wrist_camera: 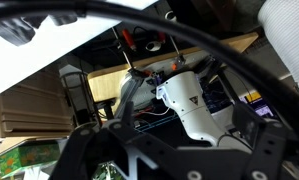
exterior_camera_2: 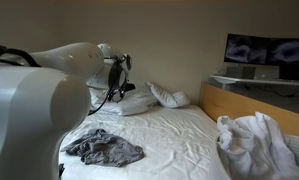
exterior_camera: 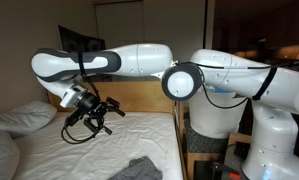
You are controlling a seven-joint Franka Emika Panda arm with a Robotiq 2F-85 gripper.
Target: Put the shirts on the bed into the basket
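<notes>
The arm [exterior_camera: 139,60] reaches across the upper part of the frame in an exterior view, from the right toward the left. The fingers [exterior_camera: 99,112] hang at centre left, above the bed [exterior_camera: 139,135] and in front of the headboard [exterior_camera: 139,95]. The fingers are spread wide apart and hold nothing; they are clear of the sheet. One grey shirt [exterior_camera_2: 104,150] lies crumpled on the sheet at the lower left of an exterior view, below and well apart from the fingers [exterior_camera_2: 114,88]. The same shirt [exterior_camera: 139,170] shows at the bottom edge, centre, cut off by the frame. White pillows [exterior_camera_2: 149,100] lie at the head of the bed, at mid frame, just beside the headboard [exterior_camera_2: 254,108]. A heap of white cloth [exterior_camera_2: 254,145] fills the lower right; whether it is a shirt or bedding cannot be told. A monitor [exterior_camera_2: 264,50] stands at the upper right, behind the headboard. The wrist view shows dark finger parts along the bottom edge with cables and white robot casing beyond; the grey shirt shows at the top left there.
</notes>
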